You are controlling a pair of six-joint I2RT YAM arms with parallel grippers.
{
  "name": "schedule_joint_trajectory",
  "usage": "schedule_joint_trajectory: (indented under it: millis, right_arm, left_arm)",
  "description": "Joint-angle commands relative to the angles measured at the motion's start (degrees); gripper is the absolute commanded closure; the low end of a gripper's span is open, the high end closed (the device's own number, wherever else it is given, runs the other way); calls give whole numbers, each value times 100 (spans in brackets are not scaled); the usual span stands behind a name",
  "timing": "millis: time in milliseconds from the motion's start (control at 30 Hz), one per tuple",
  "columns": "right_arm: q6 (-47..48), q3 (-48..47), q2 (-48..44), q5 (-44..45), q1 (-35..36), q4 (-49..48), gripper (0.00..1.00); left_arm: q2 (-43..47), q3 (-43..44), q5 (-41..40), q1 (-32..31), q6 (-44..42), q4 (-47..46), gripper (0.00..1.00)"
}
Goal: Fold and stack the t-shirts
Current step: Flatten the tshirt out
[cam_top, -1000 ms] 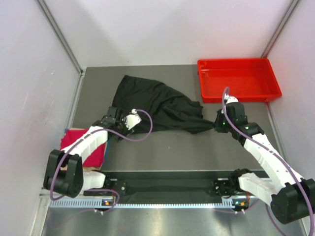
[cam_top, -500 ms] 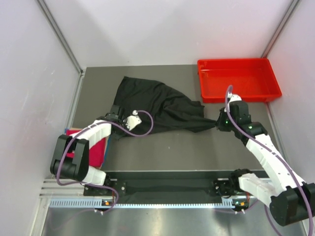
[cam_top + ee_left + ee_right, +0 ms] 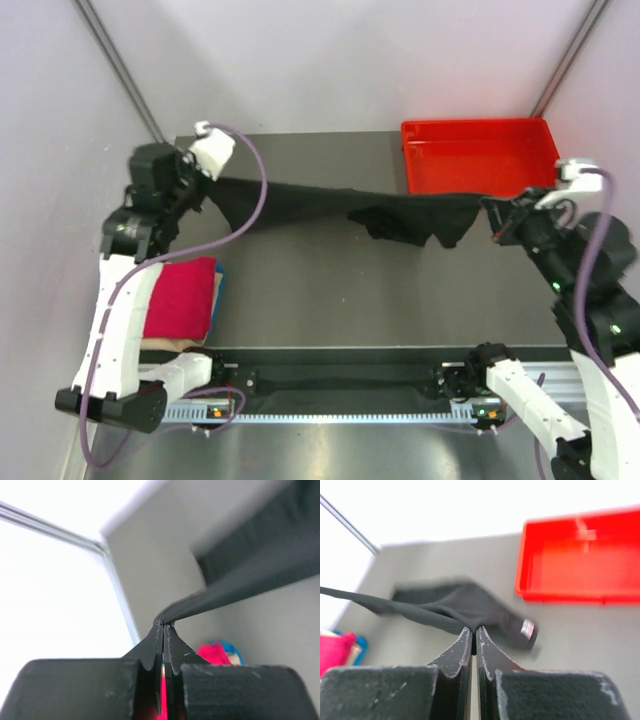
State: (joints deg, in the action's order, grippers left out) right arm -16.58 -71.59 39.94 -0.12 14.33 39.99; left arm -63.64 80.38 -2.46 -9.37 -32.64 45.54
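The left gripper, open a second ago, now clamps one edge of the black shirt. The right gripper clamps the opposite edge. The shirt is now raised above the table, stretched between the arms, and appears ready to lay flat.

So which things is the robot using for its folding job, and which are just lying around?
For the job: the black t-shirt, stretched between the left claw and the right claw.
Just lying about: the red tray; the folded red t-shirt; the blue t-shirt edge beside it.
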Motion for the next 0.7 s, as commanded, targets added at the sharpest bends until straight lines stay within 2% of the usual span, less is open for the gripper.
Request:
schedule_joint_trajectory:
  millis: [0, 67, 167, 233, 333, 500, 600, 667]
  right_arm:
    - [172, -811, -171, 56, -79, 378, 100]
    - [181, -1207, -180, 56, -79, 422, 100]
    - [208, -1559, -75, 56, -79, 282, 100]
    - [243, -1664, 153, 47, -79, 29, 100]
    - [278, -1787, 689, -426, -79, -447, 100]
    - [453, -2507, 2375, -840, -79, -896, 100]
    - [498, -3446, 3596, -1103, -88, -1028, 100]
    - [515, -4517, 4603, -1227, -97, -967, 100]
  left_arm:
    - [150, 1311, -141, 49, 162, 377, 100]
    - [124, 2082, -141, 49, 162, 377, 100]
    - [36, 2735, -141, 49, 162, 377, 100]
    - [-70, 2851, -141, 49, 162, 377, 100]
    - [-271, 2695, -141, 49, 162, 377, 100]
    - [-903, 2325, -141, 58, 162, 377, 100]
    - [-1473, 2385, -141, 224, 162, 377, 100]
    - [-1852, 2805, -141, 495, 162, 377, 100]
